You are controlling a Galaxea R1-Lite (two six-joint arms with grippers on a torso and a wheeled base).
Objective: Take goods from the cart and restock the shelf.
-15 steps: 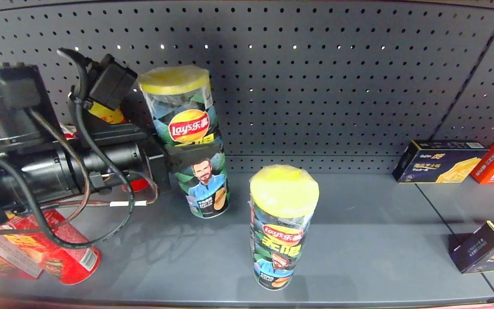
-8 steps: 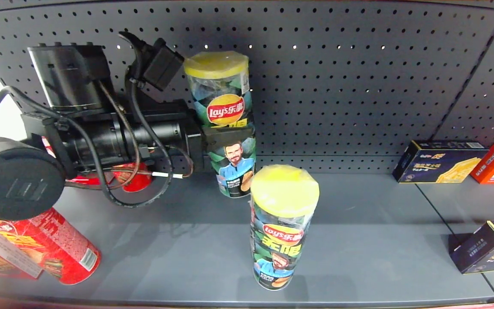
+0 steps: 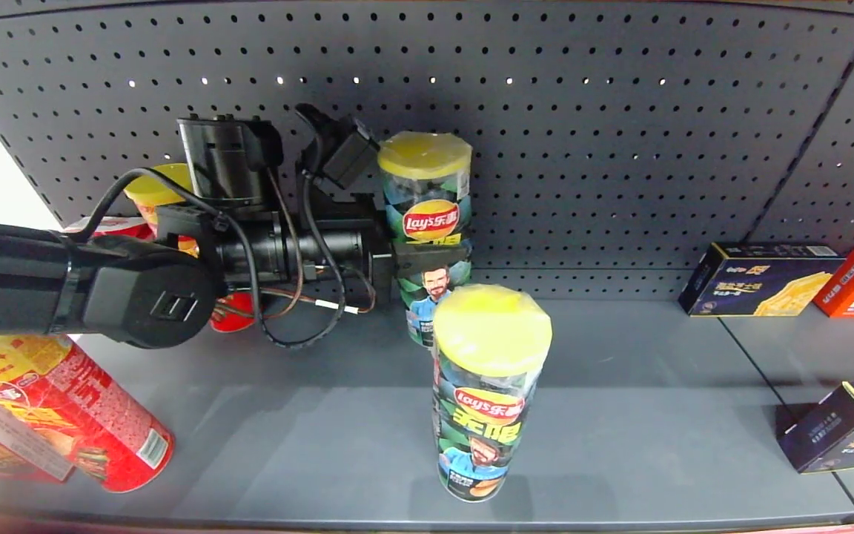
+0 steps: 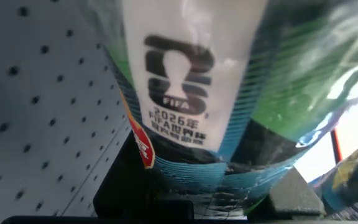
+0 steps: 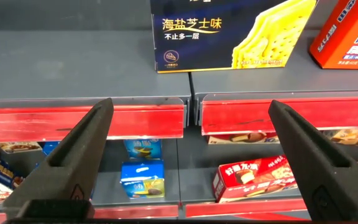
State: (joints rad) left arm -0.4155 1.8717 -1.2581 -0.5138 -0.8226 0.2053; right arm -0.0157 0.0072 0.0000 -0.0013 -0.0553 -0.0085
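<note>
the rear can and front can have yellow lids and green-blue wraps; the left can is red; the pegboard is grey, hole-dotted.

Dark grey pegboard back wall

Head looks down at shelf; left wrist close.

1. The left gripper, reaching in from 9 o'clock, is clamped round an upright yellow-lidded chip can near the pegboard.
2. A second can stands on the shelf, at 5 o'clock from the first.
3. A red can stands at 8 o'clock, and a dark box at 3 o'clock.
</note>
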